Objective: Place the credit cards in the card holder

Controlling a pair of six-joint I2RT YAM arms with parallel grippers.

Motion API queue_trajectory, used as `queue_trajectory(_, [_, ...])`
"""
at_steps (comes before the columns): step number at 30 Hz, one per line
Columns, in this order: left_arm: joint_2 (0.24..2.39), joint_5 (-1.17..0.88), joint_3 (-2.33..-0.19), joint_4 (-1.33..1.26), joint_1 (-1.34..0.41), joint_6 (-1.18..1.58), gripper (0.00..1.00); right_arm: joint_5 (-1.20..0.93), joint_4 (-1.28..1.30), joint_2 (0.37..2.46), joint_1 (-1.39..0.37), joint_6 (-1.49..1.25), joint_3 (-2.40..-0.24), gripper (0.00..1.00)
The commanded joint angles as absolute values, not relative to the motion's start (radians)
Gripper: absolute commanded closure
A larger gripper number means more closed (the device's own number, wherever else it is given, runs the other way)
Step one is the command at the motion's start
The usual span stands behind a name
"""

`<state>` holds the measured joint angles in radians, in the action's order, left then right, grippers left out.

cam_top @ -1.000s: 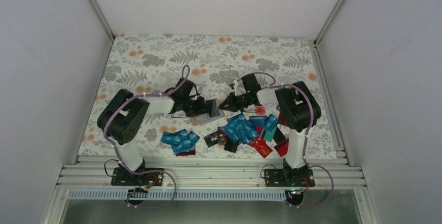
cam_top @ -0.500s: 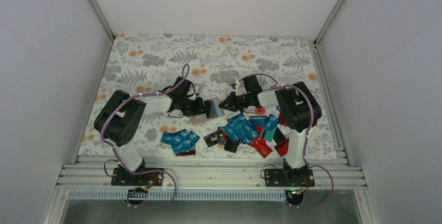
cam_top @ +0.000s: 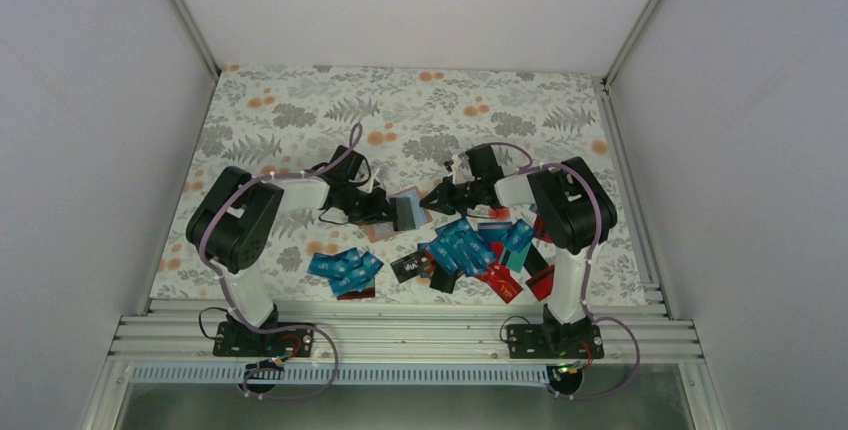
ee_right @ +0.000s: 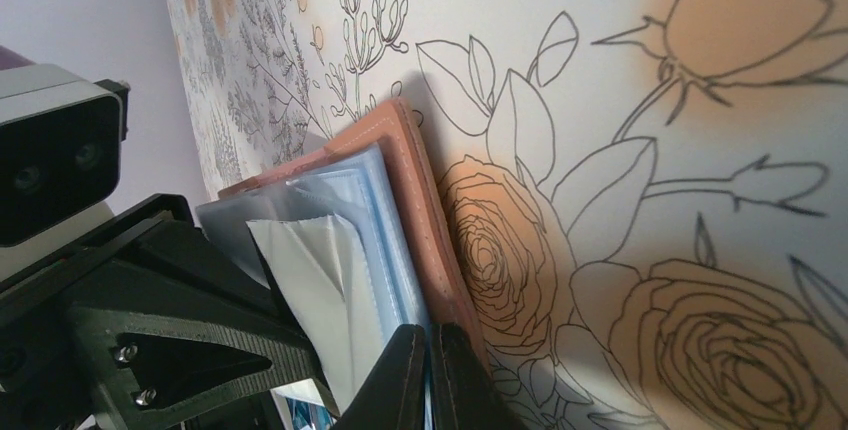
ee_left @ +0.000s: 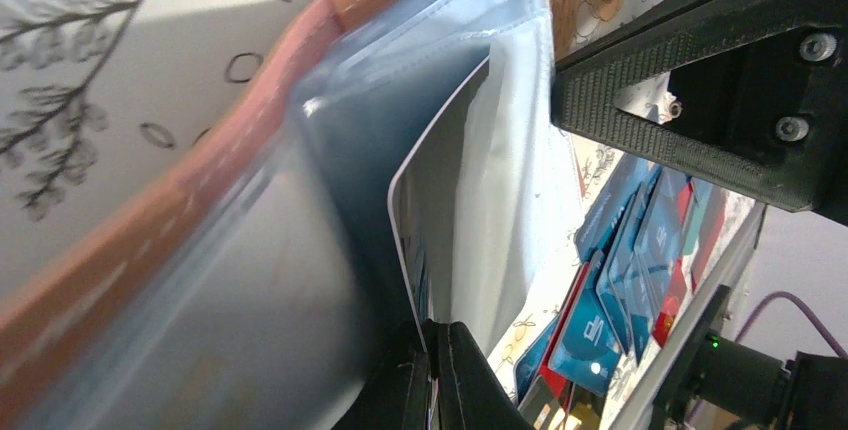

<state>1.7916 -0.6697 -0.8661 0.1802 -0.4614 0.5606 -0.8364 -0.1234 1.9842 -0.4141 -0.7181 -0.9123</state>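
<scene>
The tan-pink card holder (cam_top: 385,227) lies open at mid table, and its clear sleeves (cam_top: 408,210) stand up between my grippers. My left gripper (ee_left: 435,338) is shut on a credit card (ee_left: 432,200) held edge-on, with the card's far end inside a clear sleeve (ee_left: 515,150). The holder's tan cover (ee_left: 200,165) is to its left. My right gripper (ee_right: 428,338) is shut on the edge of a clear sleeve (ee_right: 385,220), right beside the tan cover (ee_right: 425,205). In the top view the left gripper (cam_top: 392,212) and the right gripper (cam_top: 432,200) meet at the holder.
Loose blue cards (cam_top: 345,268) lie near the front left of the holder. A bigger heap of blue, teal and red cards (cam_top: 475,248) lies under the right arm, with a black card (cam_top: 410,268) beside it. The left gripper's black body (ee_right: 150,320) fills the right wrist view's lower left.
My left gripper with the card shifted slightly left, and the left elbow swung a little. The right arm stayed almost still.
</scene>
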Motion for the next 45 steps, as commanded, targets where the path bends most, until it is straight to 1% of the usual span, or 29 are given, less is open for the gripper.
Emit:
queue_trajectory(1, [1.862, -0.705, -0.884, 0.266, -0.466, 0.526, 0.98, -0.717, -0.041, 2.026, -0.415, -0.72, -0.876, 0.96])
queue_trajectory(9, [1.865, -0.71, -0.858, 0.178, -0.463, 0.608, 0.98, -0.722, -0.039, 2.024, -0.414, -0.722, -0.88, 0.96])
queue_trajectory(18, [1.82, -0.705, -0.734, -0.074, -0.46, 0.828, 0.98, -0.718, -0.028, 2.031, -0.414, -0.731, -0.881, 0.96])
queue_trajectory(29, [1.838, -0.699, -0.714, -0.186, -0.467, 0.915, 0.98, -0.726, -0.026, 2.048, -0.414, -0.745, -0.894, 0.96])
queue_trajectory(34, [1.876, -0.704, -0.751, -0.198, -0.49, 0.925, 0.98, -0.728, -0.019, 2.063, -0.414, -0.747, -0.902, 0.96])
queue_trajectory(39, [1.875, -0.703, -0.744, -0.203, -0.497, 0.938, 0.97, -0.727, -0.012, 2.064, -0.414, -0.744, -0.906, 0.96])
queue_trajectory(41, [1.865, -0.7, -0.74, -0.188, -0.497, 0.932, 0.95, -0.727, -0.003, 2.067, -0.413, -0.736, -0.913, 0.96])
queue_trajectory(42, [1.858, -0.693, -0.739, -0.171, -0.497, 0.924, 0.92, -0.729, 0.002, 2.068, -0.413, -0.729, -0.918, 0.96])
queue_trajectory(45, [1.827, -0.669, -0.748, -0.1, -0.498, 0.878, 0.78, -0.733, 0.032, 2.069, -0.409, -0.7, -0.938, 0.96])
